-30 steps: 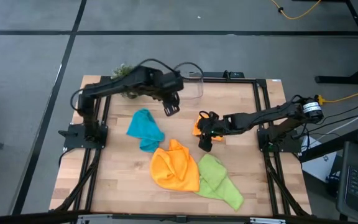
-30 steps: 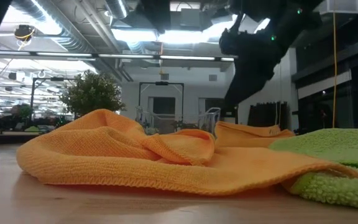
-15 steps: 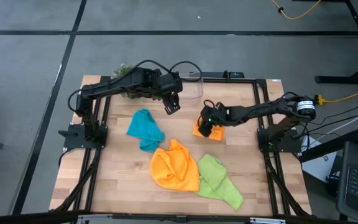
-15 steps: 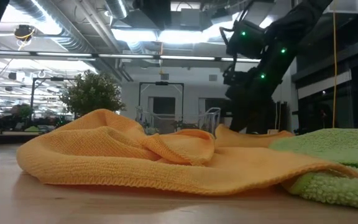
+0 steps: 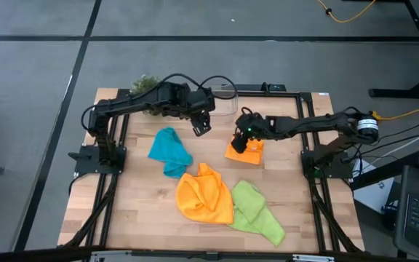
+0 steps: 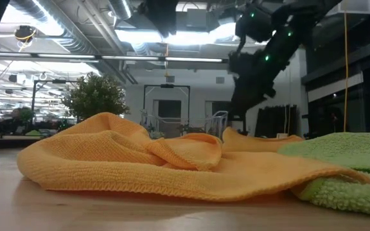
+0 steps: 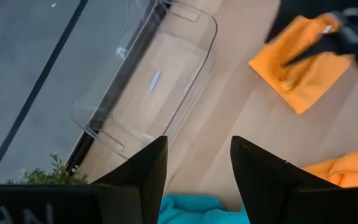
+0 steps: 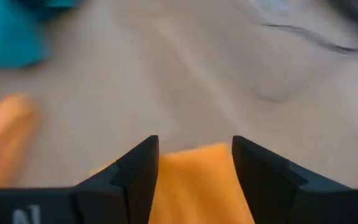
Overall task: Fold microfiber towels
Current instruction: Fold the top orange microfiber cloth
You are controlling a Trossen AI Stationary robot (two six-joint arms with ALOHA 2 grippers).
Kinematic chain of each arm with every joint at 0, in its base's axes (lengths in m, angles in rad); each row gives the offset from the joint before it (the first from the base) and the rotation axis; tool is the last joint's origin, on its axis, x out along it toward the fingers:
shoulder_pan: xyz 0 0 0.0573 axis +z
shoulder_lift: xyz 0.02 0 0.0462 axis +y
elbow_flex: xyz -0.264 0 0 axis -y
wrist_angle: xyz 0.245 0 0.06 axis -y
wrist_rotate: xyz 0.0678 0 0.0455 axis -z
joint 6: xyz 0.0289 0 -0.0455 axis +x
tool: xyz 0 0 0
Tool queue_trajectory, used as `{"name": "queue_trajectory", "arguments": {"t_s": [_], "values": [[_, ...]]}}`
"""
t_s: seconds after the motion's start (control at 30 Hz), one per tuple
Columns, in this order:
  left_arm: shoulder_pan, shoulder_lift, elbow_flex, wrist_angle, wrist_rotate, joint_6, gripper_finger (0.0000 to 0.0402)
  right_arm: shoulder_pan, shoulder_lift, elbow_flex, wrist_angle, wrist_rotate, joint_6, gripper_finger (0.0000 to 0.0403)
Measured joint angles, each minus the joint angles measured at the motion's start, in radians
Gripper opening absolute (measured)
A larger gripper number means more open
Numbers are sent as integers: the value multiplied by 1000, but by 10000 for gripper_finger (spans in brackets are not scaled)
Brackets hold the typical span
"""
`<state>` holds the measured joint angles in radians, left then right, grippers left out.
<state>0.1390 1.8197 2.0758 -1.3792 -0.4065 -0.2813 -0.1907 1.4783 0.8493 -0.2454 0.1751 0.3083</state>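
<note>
A small folded orange towel (image 5: 246, 151) lies flat at the table's right middle. My right gripper (image 5: 241, 137) hovers open over its far left edge, and the towel (image 8: 194, 180) shows below, between the fingers. In the low view this gripper (image 6: 237, 105) stands just above the folded towel (image 6: 262, 140). My left gripper (image 5: 201, 126) hangs open in the air near the tub, with nothing between its fingers (image 7: 194, 168). A teal towel (image 5: 169, 151), a crumpled orange towel (image 5: 204, 193) and a green towel (image 5: 255, 209) lie loose on the table.
A clear plastic tub (image 5: 224, 98) stands at the far edge, between the arms, and a small potted plant (image 5: 142, 84) stands at the far left. Bare wood (image 5: 144, 211) shows along the near left.
My right gripper has swung from the near side of the folded orange towel across it toward the table's far edge, rolling a little on the way. It now stands over the towel's far left edge. The towel lies where it was, more of it uncovered.
</note>
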Motion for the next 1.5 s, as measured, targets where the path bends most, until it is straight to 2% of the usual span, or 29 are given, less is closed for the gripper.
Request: {"name": "queue_trajectory", "arguments": {"t_s": [0.1, 0.2, 0.3, 0.47, 0.53, 0.87, 1.13, 1.33, 1.5], "values": [[0, 0, -15, 2, 0, 1, 168, 13, 8, -21, 42, -163, -56, 205], [2, 0, -28, 3, 0, 0, 168, 25, 55, -45, 69, -218, -56, 205], [3, 0, -36, 4, 0, 2, 168, 25, 96, -48, 76, -172, -47, 205], [3, 0, -35, 5, 0, 2, 168, 19, 113, -48, 78, 20, 28, 205], [3, 0, -35, 5, -1, 2, 168, 12, 113, -48, 77, 48, 31, 205], [3, 0, -35, 9, -1, 3, 168, 4, 145, -48, 71, 36, 27, 205], [3, 0, -35, 11, -1, 2, 168, -20, 79, -48, 63, 8, 71, 205], [3, 0, -35, 12, -1, 0, 168, -72, 25, -48, -92, 58, 156, 205], [3, 0, -35, 25, 51, 0, 168, -102, 10, -48, -234, -31, 168, 205]]}}
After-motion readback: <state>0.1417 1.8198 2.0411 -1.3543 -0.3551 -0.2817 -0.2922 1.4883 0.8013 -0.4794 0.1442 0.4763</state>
